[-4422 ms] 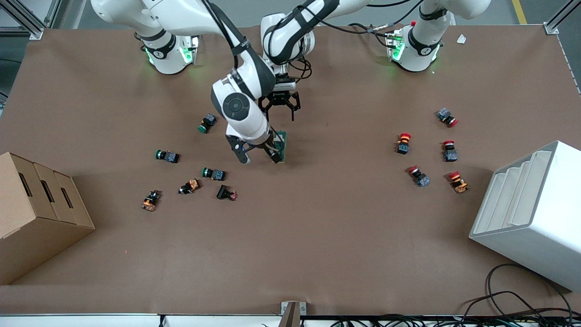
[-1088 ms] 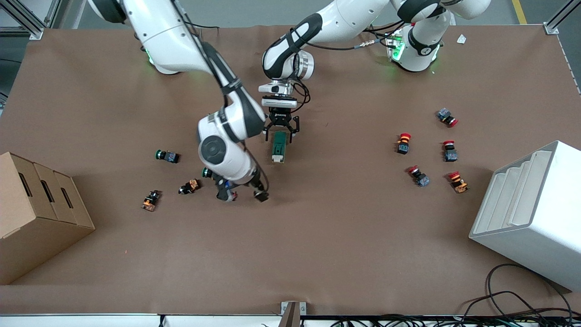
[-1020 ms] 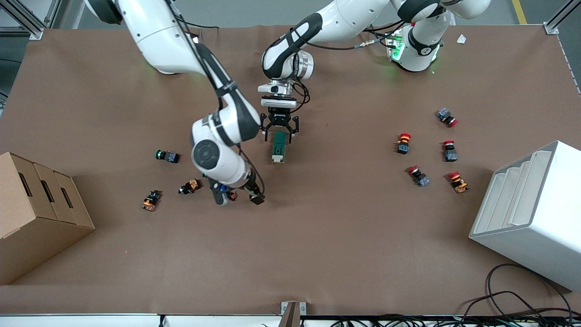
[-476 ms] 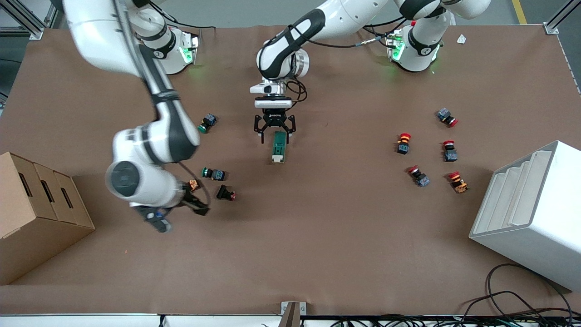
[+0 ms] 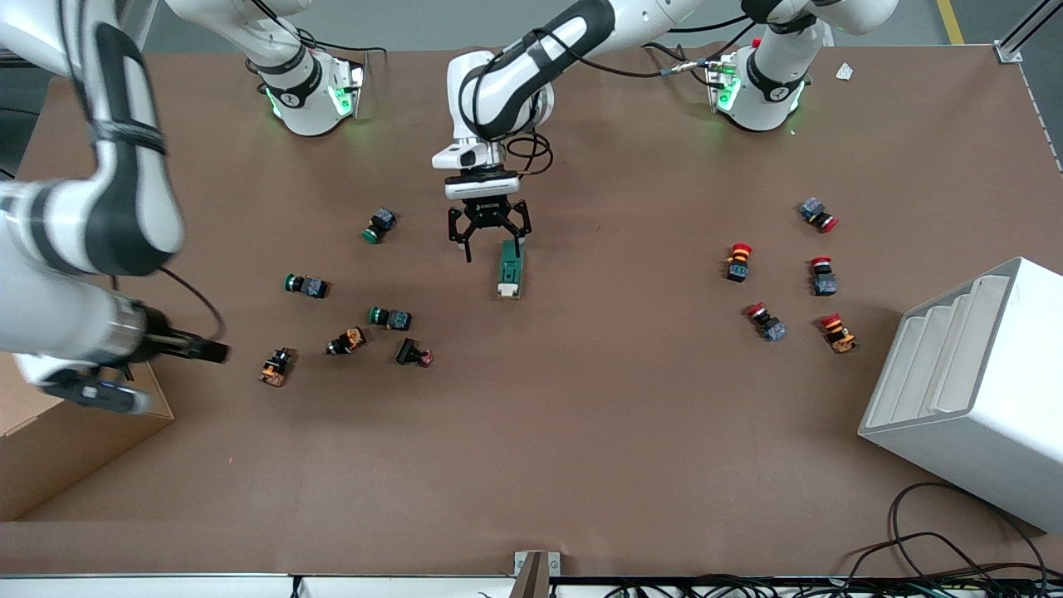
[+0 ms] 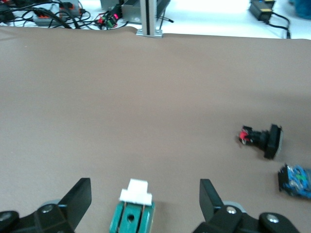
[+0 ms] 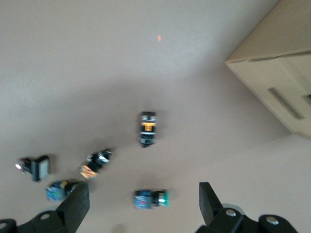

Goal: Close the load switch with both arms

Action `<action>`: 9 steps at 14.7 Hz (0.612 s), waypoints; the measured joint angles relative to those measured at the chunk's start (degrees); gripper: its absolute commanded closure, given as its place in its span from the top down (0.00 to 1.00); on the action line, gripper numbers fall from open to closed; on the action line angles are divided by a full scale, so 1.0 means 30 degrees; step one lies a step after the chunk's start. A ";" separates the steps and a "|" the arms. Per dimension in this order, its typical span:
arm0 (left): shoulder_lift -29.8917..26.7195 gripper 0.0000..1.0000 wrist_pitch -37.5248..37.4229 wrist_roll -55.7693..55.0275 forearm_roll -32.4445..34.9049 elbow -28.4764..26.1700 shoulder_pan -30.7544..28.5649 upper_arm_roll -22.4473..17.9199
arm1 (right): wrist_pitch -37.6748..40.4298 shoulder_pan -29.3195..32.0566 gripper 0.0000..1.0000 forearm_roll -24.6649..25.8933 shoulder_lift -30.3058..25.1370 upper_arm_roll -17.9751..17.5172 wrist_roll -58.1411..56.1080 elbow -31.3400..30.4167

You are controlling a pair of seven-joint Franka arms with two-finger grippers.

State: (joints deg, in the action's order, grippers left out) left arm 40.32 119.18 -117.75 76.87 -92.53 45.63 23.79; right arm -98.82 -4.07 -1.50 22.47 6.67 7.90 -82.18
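Left gripper point(image 5: 488, 241): spread wide, holding nothing, hanging well above the table near the end of the load switch that lies farther from the front camera; its fingers point(image 6: 77, 200) stand apart without touching the switch.
Load switch point(image 5: 510, 268): flat on the brown table point(image 5: 581, 415) near the middle, lengthwise toward the front camera, white lever end nearer that camera.
Right gripper point(image 5: 162, 365): fingers spread, nothing between them, high over the table beside the cardboard box point(image 5: 50, 465) at the right arm's end.
Open room: bare table nearer the front camera than the switch.
Nearby clutter: scattered push-buttons point(image 5: 390, 317) toward the right arm's end, well apart from the switch.
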 measured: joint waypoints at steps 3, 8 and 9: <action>-0.1064 0.99 0.0002 0.2927 -0.3014 0.0415 -0.1238 -0.0005 | 0.0649 0.1291 1.00 0.0230 -0.0834 -0.0005 -0.2326 -0.0004; -0.4320 1.00 -0.0204 0.9314 -0.9421 0.0606 -0.4522 -0.0039 | 0.1190 0.1689 1.00 0.0419 -0.1225 -0.0098 -0.2870 0.0095; -0.4881 1.00 -0.0648 1.0674 -1.0544 0.0712 -0.5252 -0.0044 | 0.1412 0.1684 1.00 0.0456 -0.1225 -0.0181 -0.2870 0.0228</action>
State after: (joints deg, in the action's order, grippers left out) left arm 25.68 117.24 -85.73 45.24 -90.40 29.88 23.66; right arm -94.59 0.99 -0.14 18.79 6.12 -0.71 -81.49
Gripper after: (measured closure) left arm 0.000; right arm 0.000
